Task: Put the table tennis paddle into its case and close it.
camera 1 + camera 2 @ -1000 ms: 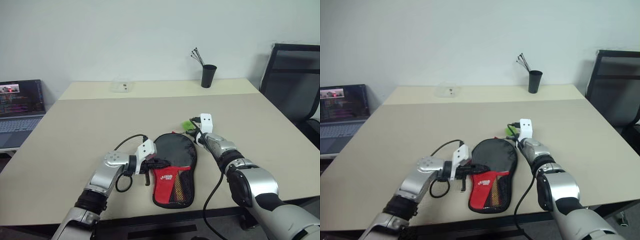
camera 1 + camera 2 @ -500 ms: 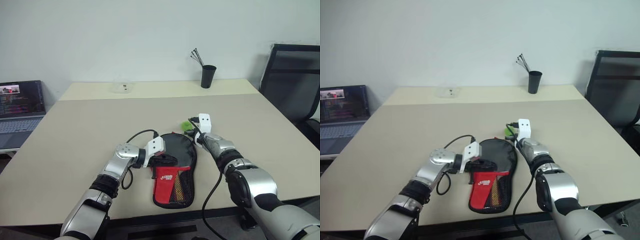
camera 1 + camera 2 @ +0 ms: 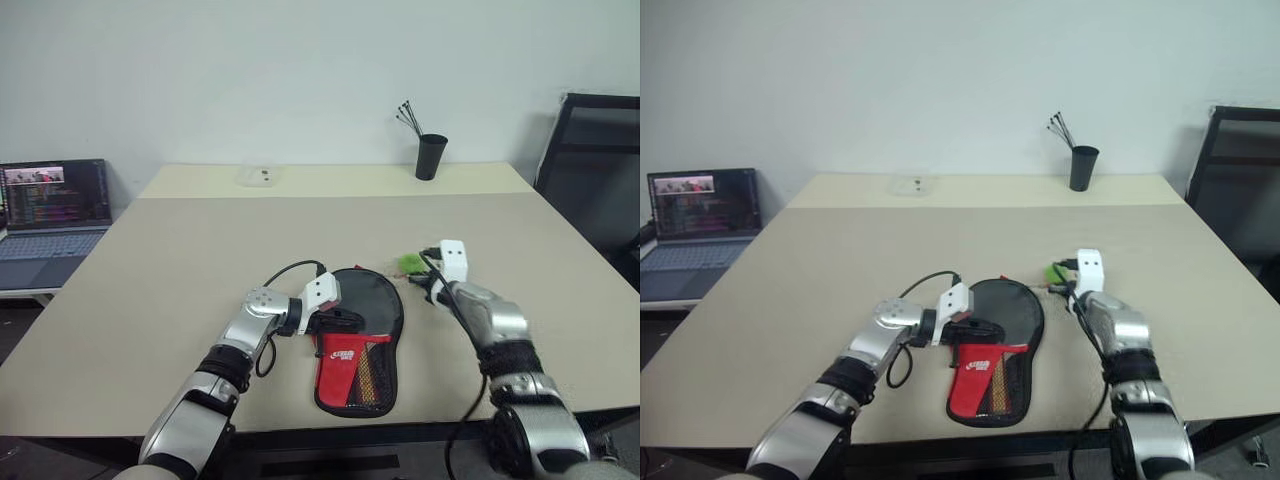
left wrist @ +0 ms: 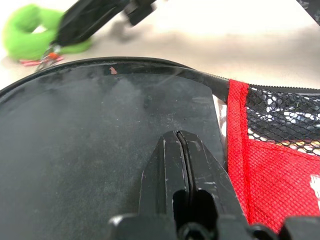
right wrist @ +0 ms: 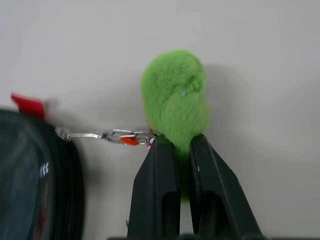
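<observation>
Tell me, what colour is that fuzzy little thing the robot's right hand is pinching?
Bright green. The fuzzy charm shows best in the right wrist view, clipped to the case.

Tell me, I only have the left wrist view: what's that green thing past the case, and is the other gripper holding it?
Observer: Yes. The right gripper is shut on a green fuzzy toy, pinching one end of it.
Operator: Is the toy loose?
Observer: No, a small metal clip appears to link it to the edge of the case.
Operator: Where does my gripper sit on the case overall?
Observer: The left gripper, shut, is over the round black end, beside the red panel. The case lies flat on the table, narrow end toward the robot.
</observation>
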Available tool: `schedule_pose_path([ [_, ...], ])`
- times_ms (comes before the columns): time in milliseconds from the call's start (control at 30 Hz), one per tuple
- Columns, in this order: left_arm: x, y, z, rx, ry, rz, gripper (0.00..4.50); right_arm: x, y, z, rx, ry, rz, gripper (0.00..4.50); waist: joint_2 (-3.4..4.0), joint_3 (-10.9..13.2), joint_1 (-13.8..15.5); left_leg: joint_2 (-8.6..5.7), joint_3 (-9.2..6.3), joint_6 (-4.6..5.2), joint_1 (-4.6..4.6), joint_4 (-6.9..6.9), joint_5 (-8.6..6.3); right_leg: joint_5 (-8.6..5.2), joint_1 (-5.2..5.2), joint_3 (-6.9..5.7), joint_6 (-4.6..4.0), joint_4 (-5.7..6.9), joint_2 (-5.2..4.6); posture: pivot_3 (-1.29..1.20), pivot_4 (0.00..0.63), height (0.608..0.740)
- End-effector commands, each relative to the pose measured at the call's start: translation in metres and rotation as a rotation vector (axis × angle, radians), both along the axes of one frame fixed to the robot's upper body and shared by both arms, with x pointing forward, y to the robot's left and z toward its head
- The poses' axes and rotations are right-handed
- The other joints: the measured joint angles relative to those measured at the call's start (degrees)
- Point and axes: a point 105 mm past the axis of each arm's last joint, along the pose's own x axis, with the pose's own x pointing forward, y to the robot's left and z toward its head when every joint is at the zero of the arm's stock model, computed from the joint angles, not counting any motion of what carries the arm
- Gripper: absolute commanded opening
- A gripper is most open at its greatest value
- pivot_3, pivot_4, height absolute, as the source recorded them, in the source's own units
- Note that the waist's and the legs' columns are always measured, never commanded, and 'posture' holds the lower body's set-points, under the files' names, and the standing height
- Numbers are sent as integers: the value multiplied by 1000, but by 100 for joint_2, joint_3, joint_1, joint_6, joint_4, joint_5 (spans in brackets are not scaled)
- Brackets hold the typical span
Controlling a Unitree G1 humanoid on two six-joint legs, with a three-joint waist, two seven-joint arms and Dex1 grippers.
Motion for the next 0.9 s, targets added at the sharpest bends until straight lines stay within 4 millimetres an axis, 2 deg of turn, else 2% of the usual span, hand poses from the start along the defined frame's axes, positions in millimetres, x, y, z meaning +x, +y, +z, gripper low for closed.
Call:
schedule_pose_path([
  [33, -10, 7, -35, 108, 98, -4, 0, -17, -9, 28, -13, -53, -6, 21, 9, -5, -1, 0, -1, 0, 3, 0, 0, 0, 3, -1, 0, -1, 0, 0, 150, 740],
  [233, -8, 0, -35, 118, 92, -18, 0, -73, -3, 26, -32, 21, 91, 21, 17, -13, 29, -3, -10, 0, 11, 0, -1, -2, 21, -11, 1, -13, 0, 0, 150, 740],
  [467, -4, -14, -32, 114, 86, -22, 0, -133, 14, 9, -34, 148, 258, 21, 17, -18, 59, -6, -22, 3, 10, 1, -4, -2, 33, -23, 2, -34, -4, 0, 150, 740],
  [900, 1, -40, -25, 100, 60, -41, 0, -199, 18, -3, -63, 313, 566, 21, 16, -18, 45, -9, -31, 51, -25, 0, -34, 0, 39, -40, 8, -108, 0, 0, 150, 740],
])
